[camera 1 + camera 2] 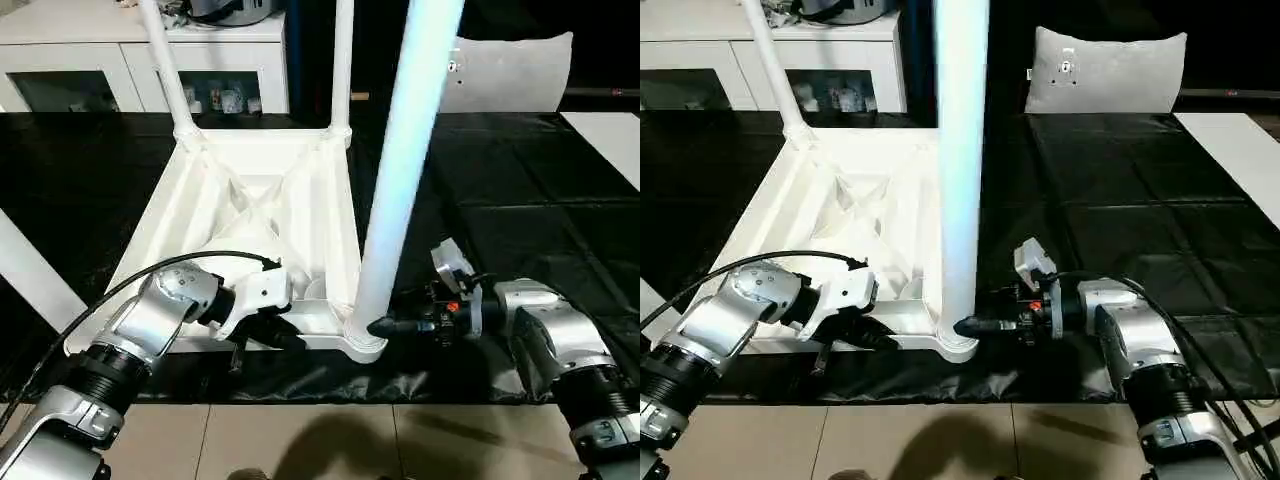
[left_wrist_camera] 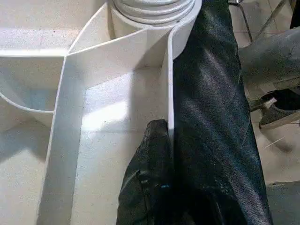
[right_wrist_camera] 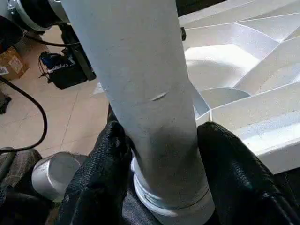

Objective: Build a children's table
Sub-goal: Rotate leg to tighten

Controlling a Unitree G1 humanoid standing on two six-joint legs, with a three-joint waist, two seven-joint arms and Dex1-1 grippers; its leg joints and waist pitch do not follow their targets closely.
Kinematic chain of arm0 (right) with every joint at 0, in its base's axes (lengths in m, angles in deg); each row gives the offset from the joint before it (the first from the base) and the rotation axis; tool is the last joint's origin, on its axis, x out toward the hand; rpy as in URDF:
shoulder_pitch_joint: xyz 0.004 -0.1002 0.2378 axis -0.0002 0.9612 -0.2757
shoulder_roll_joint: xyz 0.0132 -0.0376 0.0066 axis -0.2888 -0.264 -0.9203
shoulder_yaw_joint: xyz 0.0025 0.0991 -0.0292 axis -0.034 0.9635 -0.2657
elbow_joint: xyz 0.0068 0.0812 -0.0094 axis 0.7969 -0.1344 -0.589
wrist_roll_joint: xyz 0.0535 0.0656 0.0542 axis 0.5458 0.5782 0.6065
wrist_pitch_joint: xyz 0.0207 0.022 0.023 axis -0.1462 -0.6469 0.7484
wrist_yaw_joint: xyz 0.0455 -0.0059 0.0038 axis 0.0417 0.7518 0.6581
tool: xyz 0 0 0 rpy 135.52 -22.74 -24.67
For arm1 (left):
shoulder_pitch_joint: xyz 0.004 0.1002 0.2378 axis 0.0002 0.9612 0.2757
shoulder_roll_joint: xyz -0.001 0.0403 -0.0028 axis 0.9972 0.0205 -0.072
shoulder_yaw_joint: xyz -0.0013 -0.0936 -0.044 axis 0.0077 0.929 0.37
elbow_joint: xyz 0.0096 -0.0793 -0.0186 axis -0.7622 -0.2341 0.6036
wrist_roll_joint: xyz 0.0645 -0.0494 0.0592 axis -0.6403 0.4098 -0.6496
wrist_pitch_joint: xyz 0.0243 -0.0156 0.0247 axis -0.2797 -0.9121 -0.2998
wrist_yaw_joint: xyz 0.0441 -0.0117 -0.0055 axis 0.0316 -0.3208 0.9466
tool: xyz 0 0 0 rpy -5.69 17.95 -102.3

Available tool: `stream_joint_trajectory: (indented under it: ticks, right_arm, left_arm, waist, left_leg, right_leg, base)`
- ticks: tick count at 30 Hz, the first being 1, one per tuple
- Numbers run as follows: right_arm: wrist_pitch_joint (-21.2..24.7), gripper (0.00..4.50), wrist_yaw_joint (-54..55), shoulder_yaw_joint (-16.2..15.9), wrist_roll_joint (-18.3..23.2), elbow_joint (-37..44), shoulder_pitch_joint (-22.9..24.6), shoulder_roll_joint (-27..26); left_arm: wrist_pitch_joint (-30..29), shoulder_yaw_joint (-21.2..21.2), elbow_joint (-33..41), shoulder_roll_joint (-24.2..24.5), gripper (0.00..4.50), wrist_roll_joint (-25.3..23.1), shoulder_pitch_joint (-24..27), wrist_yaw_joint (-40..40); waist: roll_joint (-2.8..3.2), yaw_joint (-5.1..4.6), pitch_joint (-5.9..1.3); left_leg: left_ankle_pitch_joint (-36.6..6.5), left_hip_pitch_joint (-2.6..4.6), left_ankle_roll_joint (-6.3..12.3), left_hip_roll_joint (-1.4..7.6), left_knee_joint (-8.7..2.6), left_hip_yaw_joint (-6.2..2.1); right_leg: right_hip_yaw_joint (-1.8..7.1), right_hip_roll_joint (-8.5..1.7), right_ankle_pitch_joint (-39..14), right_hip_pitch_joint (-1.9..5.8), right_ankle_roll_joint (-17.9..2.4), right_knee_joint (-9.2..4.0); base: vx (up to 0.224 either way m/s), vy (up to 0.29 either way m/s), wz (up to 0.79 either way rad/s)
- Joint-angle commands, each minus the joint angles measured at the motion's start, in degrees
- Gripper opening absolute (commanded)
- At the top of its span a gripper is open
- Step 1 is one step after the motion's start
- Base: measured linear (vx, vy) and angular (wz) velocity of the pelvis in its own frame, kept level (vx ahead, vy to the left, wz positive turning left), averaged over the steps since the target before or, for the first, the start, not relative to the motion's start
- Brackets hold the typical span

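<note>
the white tabletop (image 1: 300, 190) lies upside down on a black sheet (image 1: 520, 220), its ribbed underside facing up. the sheet covers a table in front of the robot, with beige floor tiles (image 1: 330, 440) below along the near edge. four legs stand upright in its corner sockets: a far left leg (image 1: 165, 65) leaning a little to the left, a far right leg (image 1: 342, 62), the near left leg, and the near right leg (image 1: 405, 170), which rises tall past the top of the head views. its ringed lower end sits in the near right socket (image 1: 362, 343).

the right hand (image 1: 385, 326) reaches in level from the right, and its two black fingers (image 3: 105, 154) stand about half open on either side of that leg's base, pressed against the tube just above the socket. the left hand (image 1: 285, 338) is closed tight on the tabletop's near rim; in the left wrist view its black fingers (image 2: 154, 173) pinch the thin white wall beside the socket.

the near left leg (image 1: 35, 275) stands at the left edge, near the left forearm. beyond the sheet stand a white glass-door cabinet (image 1: 120, 60) and a grey cushion (image 1: 1105, 70).
</note>
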Motion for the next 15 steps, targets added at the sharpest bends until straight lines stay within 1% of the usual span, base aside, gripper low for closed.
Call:
stream_joint_trajectory:
  ticks: [1,7,9,11,12,13,14,15]
  right_arm:
    - [0.9,1.99,-1.0,-0.2,0.9,0.9,-1.2,0.1]
    - [1.3,1.98,-0.2,0.1,1.5,1.8,-0.5,-0.6]
    - [1.1,1.98,2.9,0.8,1.6,2.9,0.4,-2.1]
    - [0.3,1.98,6.4,1.2,1.1,4.1,1.5,-3.6]
    - [0.2,1.98,9.1,1.5,0.5,4.0,1.6,-4.7]
    - [-0.1,1.98,12.8,2.1,-0.4,3.5,1.3,-6.0]
    - [-0.5,1.96,19.2,3.1,-2.1,2.2,0.5,-8.1]
    - [-0.5,1.95,23.7,4.2,-2.7,1.0,-0.4,-9.7]
  left_arm:
    - [0.7,-2.4,0.7,-1.0,0.0,0.2,-0.1,-2.1]
    - [-0.4,-1.8,0.9,-1.5,0.0,0.3,0.1,-0.7]
    - [-3.3,-0.9,1.3,-2.9,0.0,0.3,0.2,2.5]
    - [-7.8,0.2,2.2,-4.7,0.0,-0.1,0.2,6.9]
    - [-9.6,0.6,2.7,-5.6,0.0,-0.3,0.3,8.7]
    - [-11.4,1.0,3.2,-6.6,0.0,-0.5,0.4,10.8]
    - [-13.8,1.8,3.9,-8.4,0.0,-0.3,0.4,13.4]
    - [-15.5,2.2,4.5,-9.5,0.0,-0.1,0.4,14.8]
  waist:
    - [-0.91,-0.19,-4.06]
    - [-0.97,-0.18,-4.05]
    - [-1.01,-0.25,-3.97]
    - [-0.9,-0.43,-3.64]
    - [-0.99,-0.6,-3.66]
    - [-1.07,-0.99,-3.51]
    - [-0.89,-1.36,-3.29]
    - [-1.04,-1.8,-3.24]
  left_leg:
    - [-8.7,-0.59,4.44,0.77,-4.02,1.05]
    - [-8.5,-0.61,4.45,0.75,-4.02,1.05]
    - [-8.6,-0.63,4.29,0.72,-4.02,1.08]
    - [-10.3,-0.33,3.57,0.54,-4.02,1.13]
    - [-10.7,-0.32,3.25,0.49,-4.03,1.09]
    - [-11.6,-0.4,2.81,0.36,-4.04,1.02]
    - [-12.9,-0.1,2.45,-0.02,-3.8,1.06]
    - [-13.2,-0.14,2.03,-0.12,-3.77,1.02]
  right_leg:
    - [2.8,-3.03,-26.3,3.54,-5.3,-4.5]
    - [2.81,-3.04,-26.2,3.55,-5.4,-4.44]
    - [2.79,-3.05,-26.5,3.53,-5.3,-4.49]
    - [2.56,-3.04,-29.5,3.29,-4.3,-5.13]
    - [2.46,-3.1,-30.4,3.4,-3.9,-5.21]
    - [2.17,-3.1,-32.3,3.43,-2.8,-5.55]
    - [1.7,-2.99,-34.7,3.11,-1.6,-6.13]
    - [1.52,-3.02,-35.7,3.16,-1.0,-6.32]
  base:
    - [0.0,0.0,0.0]
    - [0.0,0.0,0.0]
    - [0.0,0.0,0.0]
    - [0.0,0.0,0.0]
    - [0.0,0.0,0.0]
    - [0.0,0.0,0.0]
    - [0.0,0.0,0.0]
    - [0.0,0.0,0.0]
